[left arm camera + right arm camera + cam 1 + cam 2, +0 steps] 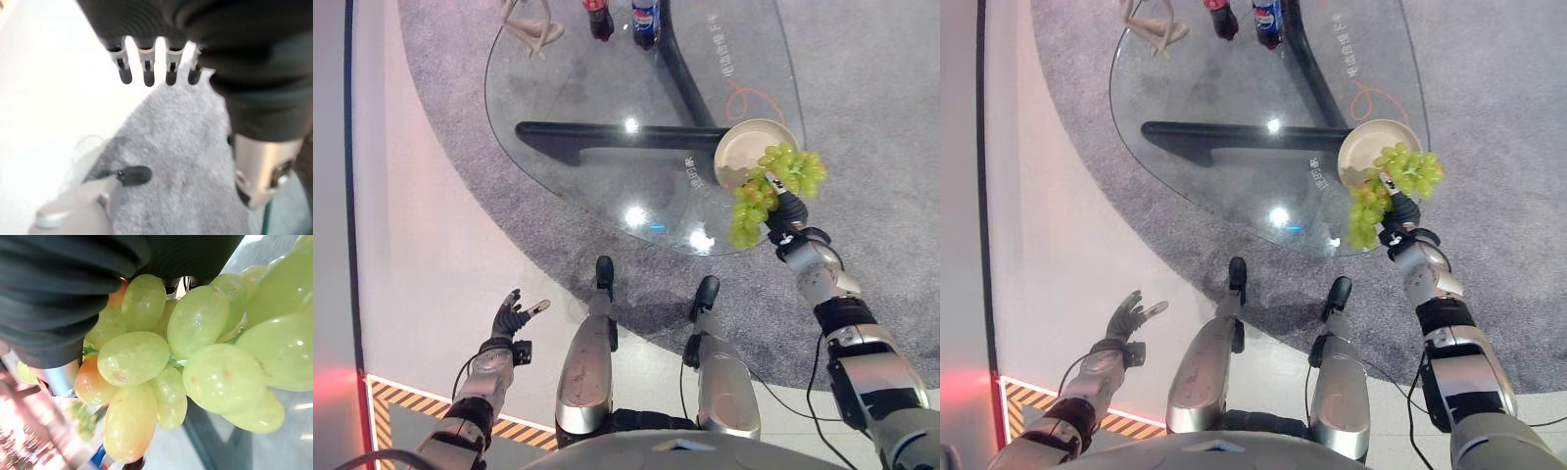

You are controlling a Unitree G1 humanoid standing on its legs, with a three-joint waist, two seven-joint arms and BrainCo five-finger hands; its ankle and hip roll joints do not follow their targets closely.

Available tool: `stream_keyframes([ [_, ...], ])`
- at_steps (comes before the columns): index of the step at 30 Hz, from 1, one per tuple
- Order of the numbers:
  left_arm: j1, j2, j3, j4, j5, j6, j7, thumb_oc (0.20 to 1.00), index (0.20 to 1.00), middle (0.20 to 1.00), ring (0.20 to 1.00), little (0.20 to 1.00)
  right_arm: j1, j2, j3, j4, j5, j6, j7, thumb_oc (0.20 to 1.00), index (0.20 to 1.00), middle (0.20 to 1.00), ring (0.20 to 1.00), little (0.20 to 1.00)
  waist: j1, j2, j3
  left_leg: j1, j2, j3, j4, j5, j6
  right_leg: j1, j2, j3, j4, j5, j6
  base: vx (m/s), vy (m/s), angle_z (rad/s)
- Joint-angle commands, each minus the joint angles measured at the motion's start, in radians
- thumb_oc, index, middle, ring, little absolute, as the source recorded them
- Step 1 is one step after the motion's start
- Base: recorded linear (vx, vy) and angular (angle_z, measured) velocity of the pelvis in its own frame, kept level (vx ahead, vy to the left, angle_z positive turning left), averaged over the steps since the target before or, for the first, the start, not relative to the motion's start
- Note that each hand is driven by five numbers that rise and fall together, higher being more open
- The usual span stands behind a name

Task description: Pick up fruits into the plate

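A bunch of green grapes [781, 184] hangs from my right hand [787, 211], which is shut on it at the near right edge of the glass table [607, 88]. Part of the bunch lies over the near rim of the beige plate [749, 145]; another part dangles below, off the table's edge. In the right wrist view the grapes [195, 352] press close against the hand's dark cover. My left hand [511, 315] is held low over the pale floor at the lower left, fingers [146, 73] straight and spread, holding nothing.
Two cola bottles [625, 20] stand at the table's far edge, beside a beige looped object [533, 27]. A dark table base [617, 132] shows through the glass. Grey carpet lies beneath. A striped hazard strip [391, 401] marks the floor at lower left.
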Motion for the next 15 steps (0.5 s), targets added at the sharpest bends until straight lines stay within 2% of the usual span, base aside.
stream_keyframes([
  [1, -0.014, 0.024, -0.012, 0.053, 0.048, -0.078, 0.034, 1.000, 1.000, 1.000, 1.000, 1.000, -0.094, -0.070, -0.015, 0.004, -0.029, -0.096, 0.045, 0.200, 0.200, 0.200, 0.200, 0.200, -0.012, -0.019, -0.028, -0.127, -0.098, 0.070, 0.180, -0.186, 0.037, -0.144, -0.026, -0.019, 0.222, -0.150, -0.021, 0.02, 0.034, 0.02],
  [8, -0.001, 0.020, -0.046, 0.023, 0.059, -0.079, 0.089, 1.000, 1.000, 1.000, 1.000, 1.000, -0.213, -0.159, -0.005, 0.140, -0.168, -0.109, -0.048, 0.200, 0.200, 0.200, 0.200, 0.200, 0.007, 0.008, -0.028, -0.230, -0.121, 0.070, 0.226, -0.194, 0.050, -0.267, -0.055, -0.027, 0.274, -0.142, -0.011, 0.02, 0.019, 0.02],
  [12, 0.019, 0.023, -0.068, -0.019, 0.027, -0.071, 0.093, 1.000, 1.000, 1.000, 1.000, 1.000, -0.288, -0.239, 0.018, 0.186, -0.271, -0.067, -0.121, 0.200, 0.200, 0.200, 0.200, 0.200, 0.020, 0.030, -0.028, -0.300, -0.132, 0.077, 0.260, -0.194, 0.059, -0.350, -0.067, -0.037, 0.321, -0.144, -0.011, 0.05, 0.032, 0.04],
  [15, 0.031, 0.025, -0.077, -0.032, 0.030, -0.059, 0.106, 1.000, 1.000, 1.000, 1.000, 1.000, -0.317, -0.285, 0.034, 0.214, -0.330, -0.061, -0.166, 0.200, 0.200, 0.200, 0.200, 0.200, 0.023, 0.043, -0.028, -0.352, -0.135, 0.072, 0.295, -0.198, 0.063, -0.411, -0.070, -0.032, 0.367, -0.152, -0.019, 0.07, 0.024, 0.06],
])
